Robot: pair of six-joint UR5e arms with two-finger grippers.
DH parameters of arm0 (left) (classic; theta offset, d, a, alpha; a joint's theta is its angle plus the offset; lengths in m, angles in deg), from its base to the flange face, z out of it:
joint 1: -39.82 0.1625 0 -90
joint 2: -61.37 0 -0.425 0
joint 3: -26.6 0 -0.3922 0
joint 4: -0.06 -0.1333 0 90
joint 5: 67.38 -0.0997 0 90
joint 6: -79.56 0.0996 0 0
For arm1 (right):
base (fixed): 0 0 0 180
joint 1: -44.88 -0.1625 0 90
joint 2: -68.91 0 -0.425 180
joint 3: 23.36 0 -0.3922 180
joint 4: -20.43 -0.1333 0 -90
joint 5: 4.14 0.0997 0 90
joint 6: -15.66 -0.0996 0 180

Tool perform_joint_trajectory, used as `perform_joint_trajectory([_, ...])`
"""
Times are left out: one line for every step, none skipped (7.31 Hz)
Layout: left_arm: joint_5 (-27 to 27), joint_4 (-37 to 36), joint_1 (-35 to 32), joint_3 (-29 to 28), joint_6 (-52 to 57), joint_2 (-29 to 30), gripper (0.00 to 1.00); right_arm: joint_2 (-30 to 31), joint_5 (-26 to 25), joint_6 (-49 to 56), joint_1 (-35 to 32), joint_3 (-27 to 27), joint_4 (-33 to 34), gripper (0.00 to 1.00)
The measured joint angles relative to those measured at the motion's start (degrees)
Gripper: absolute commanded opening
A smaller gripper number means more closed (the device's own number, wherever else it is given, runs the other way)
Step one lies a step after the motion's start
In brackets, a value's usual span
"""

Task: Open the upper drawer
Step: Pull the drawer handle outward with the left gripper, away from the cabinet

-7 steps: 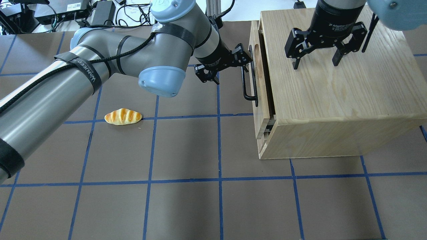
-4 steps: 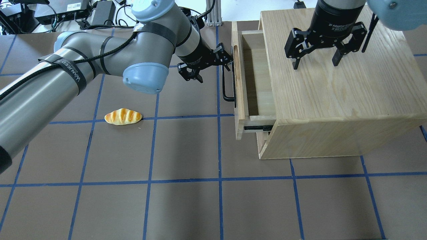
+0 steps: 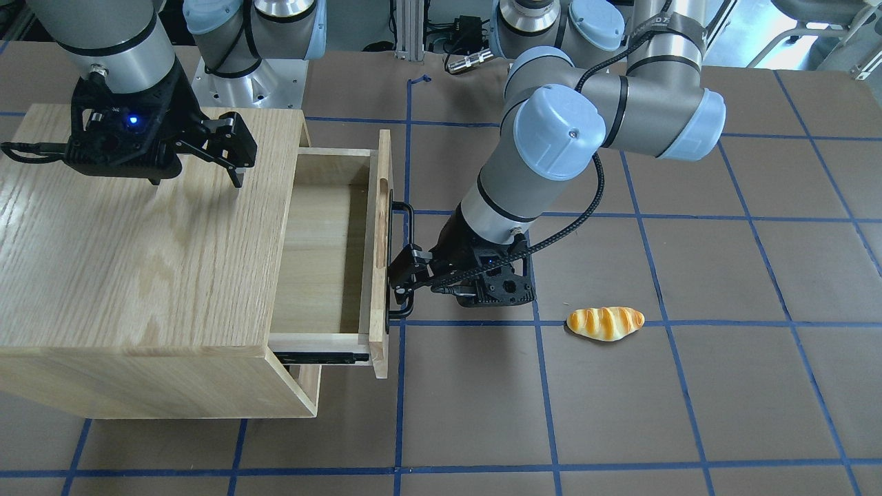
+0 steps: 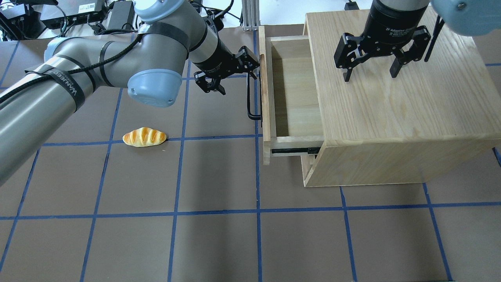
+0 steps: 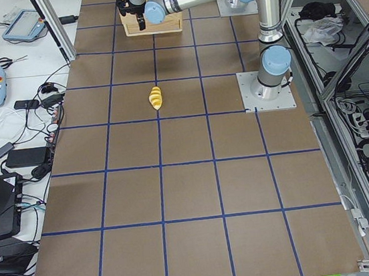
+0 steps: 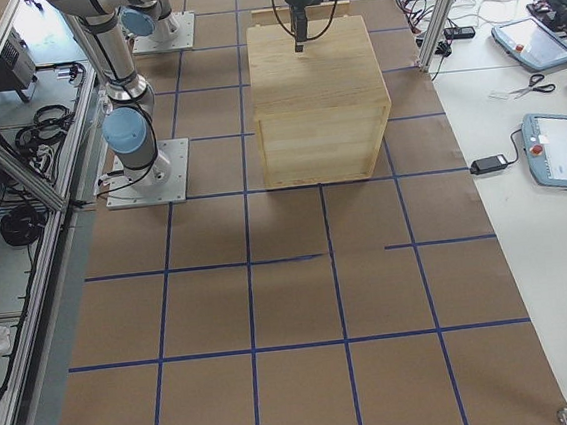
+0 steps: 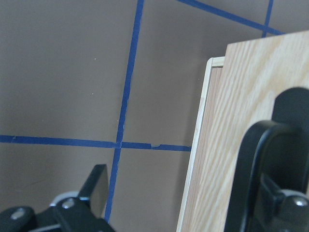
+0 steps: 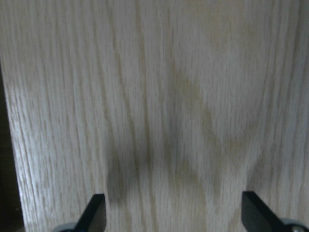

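Two left fingers [image 7: 97, 187]: spread, one hooked behind the black handle [image 4: 248, 100]
Right fingers [image 4: 346, 73]: spread, poised above the cabinet [image 4: 391, 117] top
Upper drawer [image 4: 293, 90]: pulled well out of the cabinet
Bread roll [image 4: 144, 137]: on tabletop [image 4: 195, 243], apart from drawer

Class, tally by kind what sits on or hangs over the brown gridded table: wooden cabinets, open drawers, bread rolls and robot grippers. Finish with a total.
wooden cabinet: 1
open drawers, the upper drawer: 1
bread roll: 1
grippers, the left gripper and the right gripper: 2
Total: 5
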Motion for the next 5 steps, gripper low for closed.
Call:
perform_joint_trajectory([0.07, 0.05, 0.65, 0.83, 0.42, -0.56, 1.00, 0.00, 0.00, -0.02, -0.01, -0.02, 0.00, 1.00])
perform_joint_trajectory([0.13, 0.14, 1.28, 1.27, 0.64, -1.20, 1.00, 0.00, 0.00, -0.02, -0.02, -0.03, 0.00, 1.00])
perform_joint_trajectory([0.16, 0.43, 1.86, 1.45, 0.77, -1.87, 1.00, 0.00, 0.00, -0.03, -0.02, -0.02, 0.00, 1.00])
perform_joint_trajectory([0.17, 1.06, 2.39, 1.55, 0.90, -2.41, 1.00, 0.00, 0.00, -0.01, -0.02, -0.03, 0.00, 1.00])
perform_joint_trajectory([0.18, 1.75, 2.85, 1.58, 1.01, -2.81, 1.00, 0.00, 0.00, 0.01, -0.02, -0.04, 0.00, 1.00])
